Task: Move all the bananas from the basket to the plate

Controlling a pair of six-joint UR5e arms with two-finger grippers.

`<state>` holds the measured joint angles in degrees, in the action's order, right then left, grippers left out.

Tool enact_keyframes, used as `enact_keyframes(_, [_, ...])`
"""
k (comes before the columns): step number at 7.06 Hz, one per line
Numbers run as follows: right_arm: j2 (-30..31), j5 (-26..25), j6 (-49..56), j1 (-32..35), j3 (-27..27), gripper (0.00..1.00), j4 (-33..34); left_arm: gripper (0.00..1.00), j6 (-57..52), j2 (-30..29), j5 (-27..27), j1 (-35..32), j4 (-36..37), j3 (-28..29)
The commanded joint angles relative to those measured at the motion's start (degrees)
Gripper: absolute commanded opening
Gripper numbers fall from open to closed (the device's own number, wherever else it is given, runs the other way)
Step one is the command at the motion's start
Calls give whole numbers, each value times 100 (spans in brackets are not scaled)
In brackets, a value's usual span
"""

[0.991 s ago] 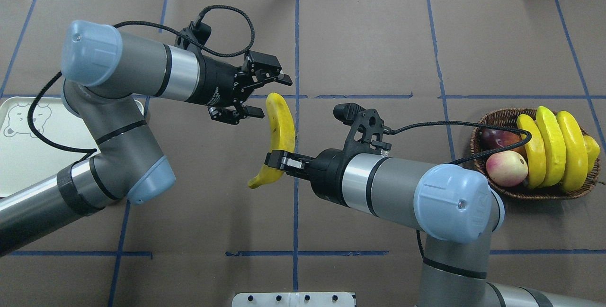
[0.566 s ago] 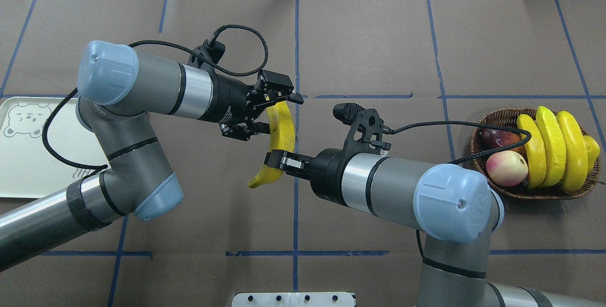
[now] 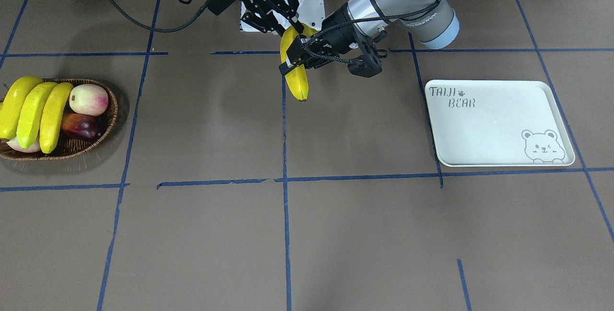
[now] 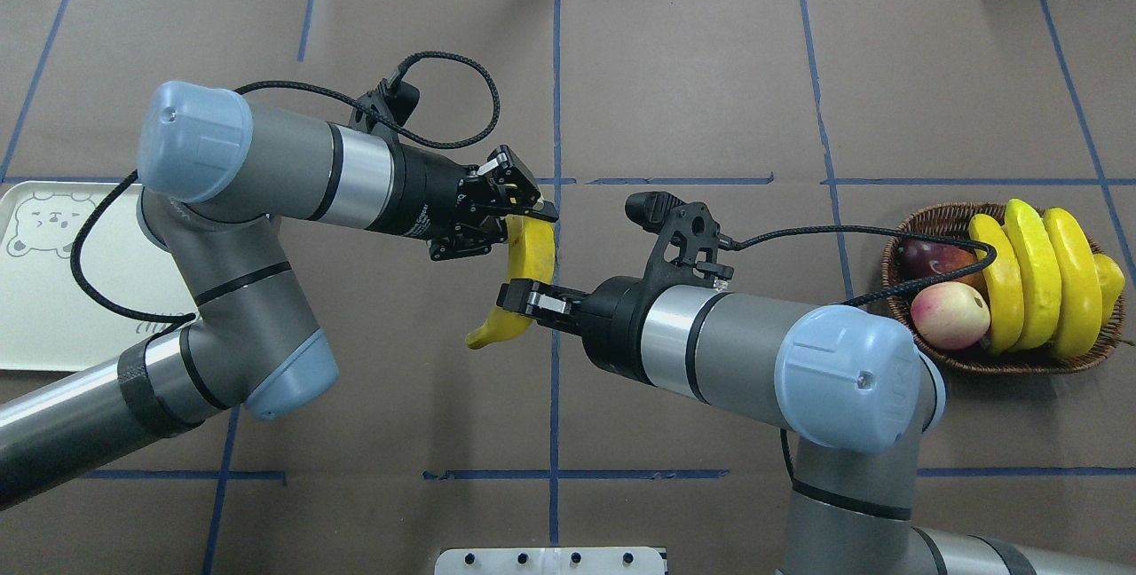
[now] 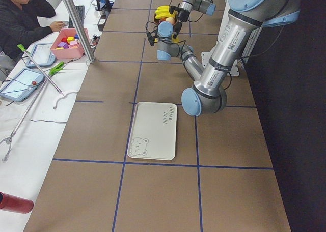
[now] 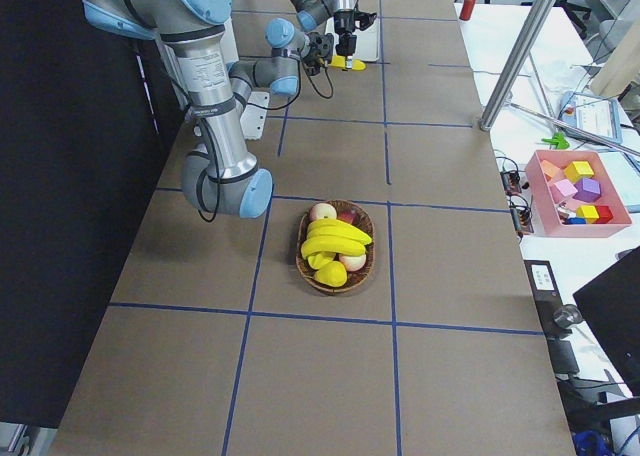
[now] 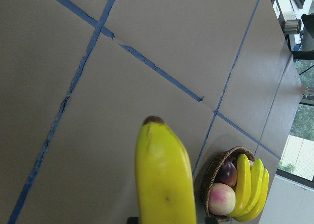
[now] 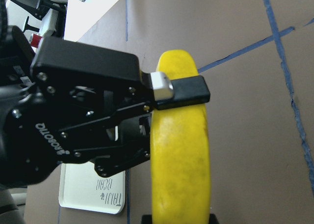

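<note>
One yellow banana [image 4: 532,260] hangs in the air over the table's middle, held at both ends. My right gripper [image 4: 525,300] is shut on its lower part. My left gripper [image 4: 513,222] is shut on its upper end; one of its fingers [image 8: 179,89] lies across the banana [image 8: 181,160] in the right wrist view. The front view shows the same banana [image 3: 298,80]. Three more bananas [image 4: 1034,278] lie in the wicker basket [image 4: 1012,364] at the right. The white bear plate [image 4: 53,291] lies at the far left, partly behind my left arm, with nothing on it [image 3: 494,124].
The basket [image 3: 91,144] also holds a peach [image 4: 950,315], a dark red fruit [image 4: 932,257] and a pale fruit under the bananas [image 3: 33,114]. Blue tape lines cross the brown table cover. A white mounting plate [image 4: 550,560] sits at the near edge.
My left gripper moved right and down onto the banana's upper end and closed on it. The right arm and the banana stayed in place.
</note>
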<state>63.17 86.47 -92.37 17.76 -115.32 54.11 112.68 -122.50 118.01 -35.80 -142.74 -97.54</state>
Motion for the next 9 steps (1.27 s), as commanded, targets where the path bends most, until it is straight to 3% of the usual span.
enact_keyframes(1, [-50, 1, -26, 0, -8, 100, 12, 0, 17, 7, 2, -15, 35, 6])
enact_keyframes(4, [-24, 28, 44, 52, -26, 100, 46, 0, -18, 129, 20, -347, 271, 94])
enact_keyframes(6, [99, 289, 70, 253, -52, 100, 100, 0, -802, 611, 457, -891, 1165, 77])
enact_keyframes(7, [221, 587, 70, 498, -87, 100, 169, 0, -1461, 1040, 442, -1172, 1326, 25])
enact_keyframes(9, [223, 1578, 366, 1279, -131, 100, 1035, 0, -3006, 2119, 451, -1849, 1345, 138])
